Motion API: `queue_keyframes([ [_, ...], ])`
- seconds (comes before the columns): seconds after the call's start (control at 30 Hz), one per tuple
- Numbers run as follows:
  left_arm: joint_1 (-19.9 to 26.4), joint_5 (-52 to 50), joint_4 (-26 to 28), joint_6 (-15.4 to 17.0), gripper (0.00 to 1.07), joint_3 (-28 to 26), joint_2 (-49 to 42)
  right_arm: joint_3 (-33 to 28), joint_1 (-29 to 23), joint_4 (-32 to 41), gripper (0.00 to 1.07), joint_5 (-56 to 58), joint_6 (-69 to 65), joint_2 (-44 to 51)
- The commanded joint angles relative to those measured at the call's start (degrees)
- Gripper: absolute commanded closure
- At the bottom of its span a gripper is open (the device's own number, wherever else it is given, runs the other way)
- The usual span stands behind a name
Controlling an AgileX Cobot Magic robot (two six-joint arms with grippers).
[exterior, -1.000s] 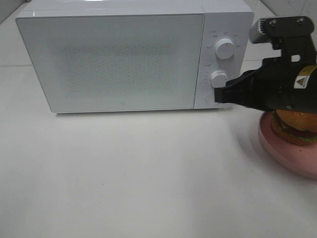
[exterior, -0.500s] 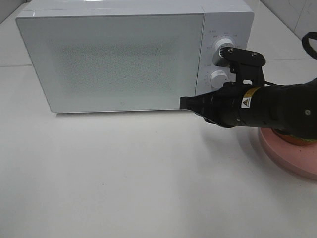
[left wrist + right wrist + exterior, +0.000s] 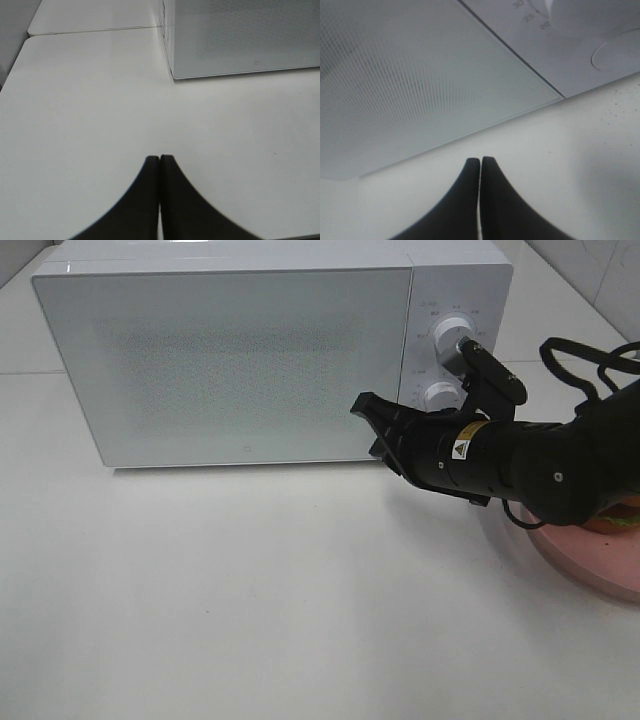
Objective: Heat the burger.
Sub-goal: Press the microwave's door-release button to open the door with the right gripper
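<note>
The burger shows only as a brown and green sliver on the pink plate at the far right; my right arm hides most of it. My right gripper is shut and empty. Its tip is in front of the lower right part of the white microwave's closed door. The right wrist view has the shut right gripper pointing at that door corner and the control panel's round button. My left gripper is shut and empty over bare table, with the microwave ahead of it.
Two white knobs sit on the microwave's panel, just behind my right arm. White table stretches in front of the microwave. A black cable loops behind the right arm.
My right gripper has swung left, from the round button on the control panel to the lower right part of the door. The arm now lies across the plate, covering more of the burger.
</note>
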State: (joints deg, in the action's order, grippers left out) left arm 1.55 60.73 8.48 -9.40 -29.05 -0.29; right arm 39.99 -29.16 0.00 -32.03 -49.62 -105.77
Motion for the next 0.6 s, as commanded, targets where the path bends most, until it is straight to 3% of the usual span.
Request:
queue_keyframes([
  [0.03,0.1,-0.8,0.3,0.1,1.06,0.0,-1.1,0.5,-0.1,1.3,1.07,-5.3,-8.1,-1.5],
  [0.13,0.1,-0.8,0.3,0.1,1.06,0.0,-1.1,0.5,-0.1,2.6,1.07,-5.7,-9.0,-1.8],
  [0.2,0.1,-0.8,0.3,0.1,1.06,0.0,-1.1,0.5,-0.1,9.0,1.07,-5.8,-9.9,-2.8],
  [0.6,0.1,-0.8,0.3,0.1,1.06,0.0,-1.1,0.5,-0.1,23.2,1.07,-9.1,-9.7,-4.7],
])
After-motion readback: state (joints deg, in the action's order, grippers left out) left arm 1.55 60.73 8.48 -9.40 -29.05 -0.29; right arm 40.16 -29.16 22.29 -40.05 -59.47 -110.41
